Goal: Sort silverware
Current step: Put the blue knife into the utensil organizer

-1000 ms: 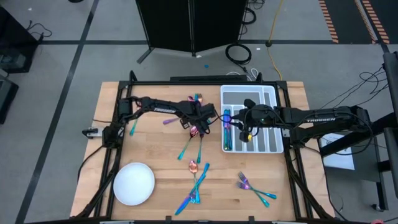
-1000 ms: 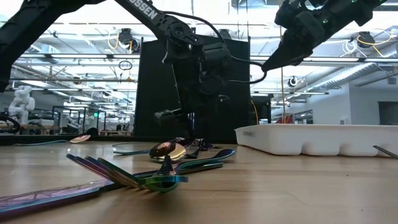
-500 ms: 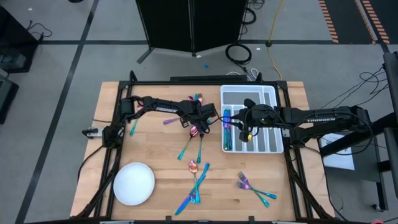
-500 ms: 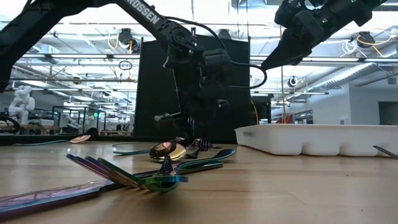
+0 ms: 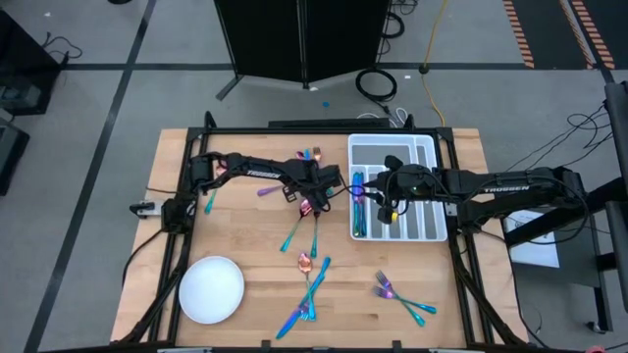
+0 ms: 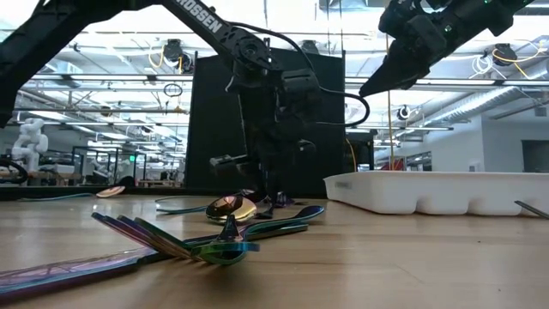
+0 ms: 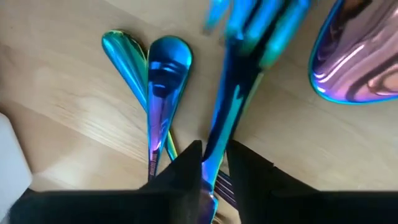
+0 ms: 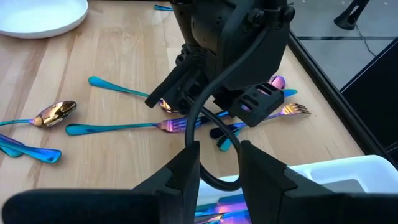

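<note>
Iridescent silverware lies scattered on the wooden table: a spoon point(image 5: 305, 261), knives point(image 5: 304, 309), forks point(image 5: 397, 294) and a cluster beside the white tray point(image 5: 432, 157). My left gripper point(image 5: 316, 193) stands steeply down over that cluster, closing on a blue fork point(image 7: 233, 93). Beside the fork lie two blue handles point(image 7: 166, 68) and a pink spoon bowl point(image 7: 360, 62). More pieces lie in the tray's left compartment point(image 5: 359, 211). My right gripper point(image 8: 219, 165) hovers above the tray's left part, open, with nothing between its fingers. My left gripper is closing on the blue fork's handle point(image 7: 214, 146) with its two fingers, which come from above and lie across the handle. The fork's head point(image 7: 258, 25) points away from the fingers and shows blurred. Whether the fork is clear of the table cannot be told.
A round white plate point(image 5: 211, 289) sits at the near left. A lone spoon point(image 5: 209, 201) lies at the left edge and a fork point(image 5: 312, 154) at the far side. The tray stands right of the cluster, close to both grippers.
My left gripper has stayed over the cluster next to the tray and its fingers are closing onto the blue fork's handle.
</note>
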{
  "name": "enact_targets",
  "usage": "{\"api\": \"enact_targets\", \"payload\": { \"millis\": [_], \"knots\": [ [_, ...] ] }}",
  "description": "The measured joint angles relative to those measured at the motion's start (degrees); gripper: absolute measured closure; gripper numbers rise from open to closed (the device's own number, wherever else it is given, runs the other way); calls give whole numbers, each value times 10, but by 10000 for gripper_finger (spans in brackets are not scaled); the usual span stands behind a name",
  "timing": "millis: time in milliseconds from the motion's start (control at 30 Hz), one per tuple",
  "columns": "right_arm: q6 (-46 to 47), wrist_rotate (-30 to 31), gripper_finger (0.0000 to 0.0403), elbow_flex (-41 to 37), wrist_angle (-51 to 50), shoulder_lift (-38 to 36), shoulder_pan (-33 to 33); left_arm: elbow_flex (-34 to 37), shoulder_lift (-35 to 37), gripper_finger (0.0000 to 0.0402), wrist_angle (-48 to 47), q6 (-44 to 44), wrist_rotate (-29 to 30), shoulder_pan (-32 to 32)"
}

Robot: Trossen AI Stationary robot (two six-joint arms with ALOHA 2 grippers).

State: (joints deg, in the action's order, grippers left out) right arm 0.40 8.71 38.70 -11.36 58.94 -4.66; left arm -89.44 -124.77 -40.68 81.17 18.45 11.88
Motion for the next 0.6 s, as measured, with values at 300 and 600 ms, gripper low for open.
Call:
{"api": "enact_targets", "payload": {
  "millis": [300, 600],
  "knots": [
    [0, 0, 307, 0, 0, 0, 0, -3, 0, 389, 3, -13, 3, 0],
    [0, 1, 307, 0, 0, 0, 0, -3, 12, 400, 4, -31, 22, -1]
  ]
}}
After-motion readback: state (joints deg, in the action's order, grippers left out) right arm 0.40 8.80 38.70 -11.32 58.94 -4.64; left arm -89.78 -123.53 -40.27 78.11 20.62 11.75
